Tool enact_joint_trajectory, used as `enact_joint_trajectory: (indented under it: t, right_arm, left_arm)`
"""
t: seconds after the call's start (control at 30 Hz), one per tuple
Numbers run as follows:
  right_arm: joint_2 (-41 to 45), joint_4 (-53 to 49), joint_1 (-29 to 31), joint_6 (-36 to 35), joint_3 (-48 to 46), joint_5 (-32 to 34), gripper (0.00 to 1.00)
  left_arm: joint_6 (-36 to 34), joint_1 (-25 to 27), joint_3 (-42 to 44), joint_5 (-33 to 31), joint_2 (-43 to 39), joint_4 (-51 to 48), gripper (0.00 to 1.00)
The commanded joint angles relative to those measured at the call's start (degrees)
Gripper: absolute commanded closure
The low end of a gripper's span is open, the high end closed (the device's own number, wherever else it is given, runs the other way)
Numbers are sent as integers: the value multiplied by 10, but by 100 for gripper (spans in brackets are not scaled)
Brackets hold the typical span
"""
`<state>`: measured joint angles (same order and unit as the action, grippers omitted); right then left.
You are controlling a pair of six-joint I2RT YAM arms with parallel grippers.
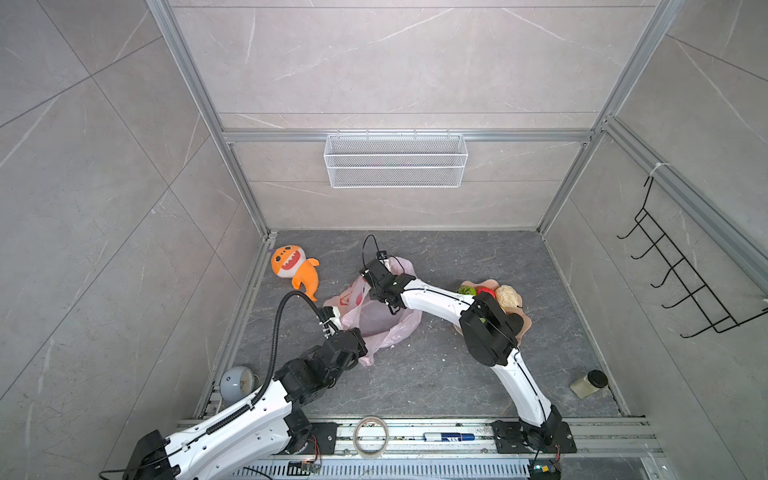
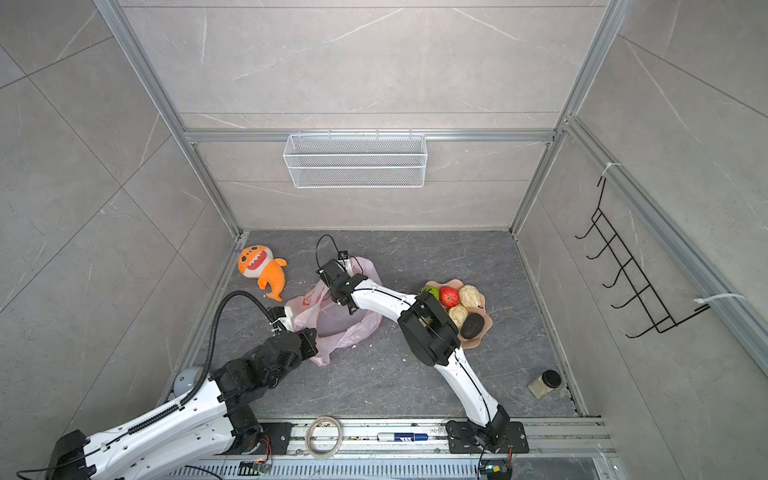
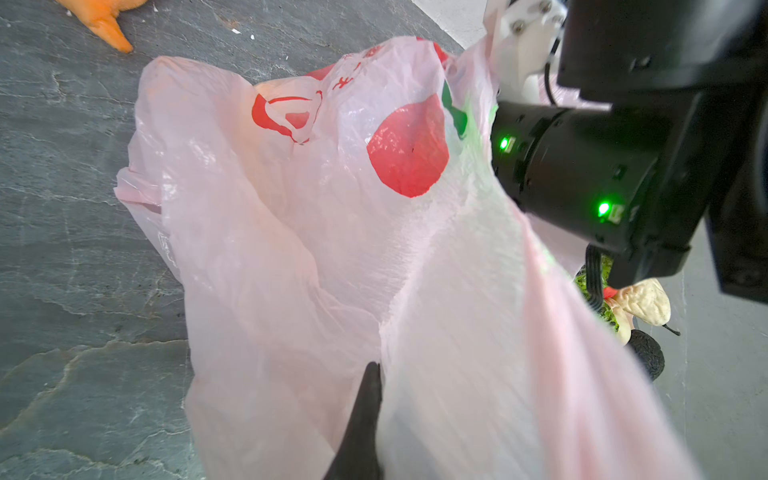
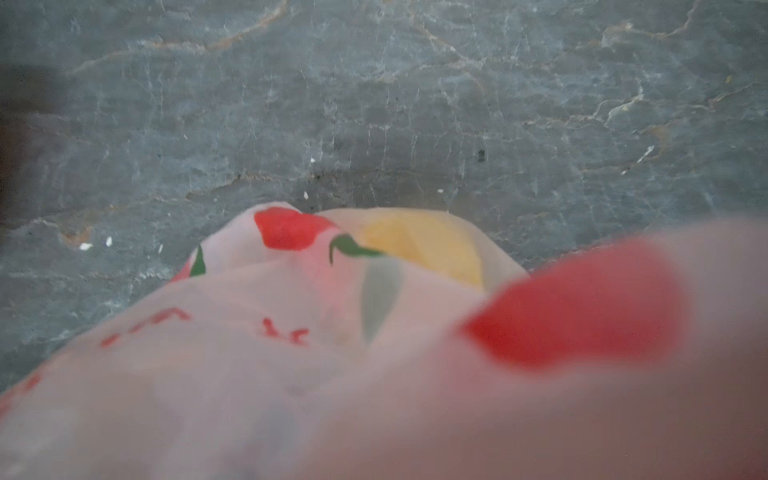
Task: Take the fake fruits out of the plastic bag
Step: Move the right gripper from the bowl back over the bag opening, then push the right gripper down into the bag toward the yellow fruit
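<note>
The plastic bag [image 1: 384, 322] lies slack mid-floor, its near-left rim pinched in the closed left gripper [image 1: 334, 313]. The right gripper [image 1: 388, 266] is smothered in film at the bag's far side, so I cannot tell whether its jaws are apart. A yellow patch shows there, perhaps print on the film, perhaps a fruit behind it, and the fake fruits [image 2: 457, 303] sit in the bowl [image 2: 484, 330] to the right. The film looks thin, limp and slippery, best held by its rim, while the fruit seems light and rigid, best taken across its middle.

Pale pink see-through bag [image 3: 291, 249] with red blobs, red lettering, green leaf marks. Yellow patch at the bag, print or fruit unclear. Dark grey veined tabletop [image 1: 457, 374]. Orange plush shark [image 1: 291, 266]. Peach bowl [image 2: 473, 343]; red apple [image 2: 449, 296].
</note>
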<state>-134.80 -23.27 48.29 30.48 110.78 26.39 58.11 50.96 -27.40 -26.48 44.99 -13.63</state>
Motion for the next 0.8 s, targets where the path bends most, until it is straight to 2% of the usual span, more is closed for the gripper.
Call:
enact_joint_trajectory:
  t: [0.0, 0.17, 0.5, 0.77]
  right_arm:
    - [-30, -24, -8, 5, 33, 16, 43]
    - [-48, -48, -14, 15, 64, 32, 33]
    - [-62, -48, -25, 22, 79, 43, 26]
    - [-94, -85, -35, 30, 135, 27, 17]
  left_arm:
    - [3, -2, -5, 9, 6, 17, 100]
    - [6, -2, -3, 12, 11, 26, 100]
    - [6, -2, -2, 30, 21, 53, 100]
    - [10, -2, 3, 38, 18, 51, 100]
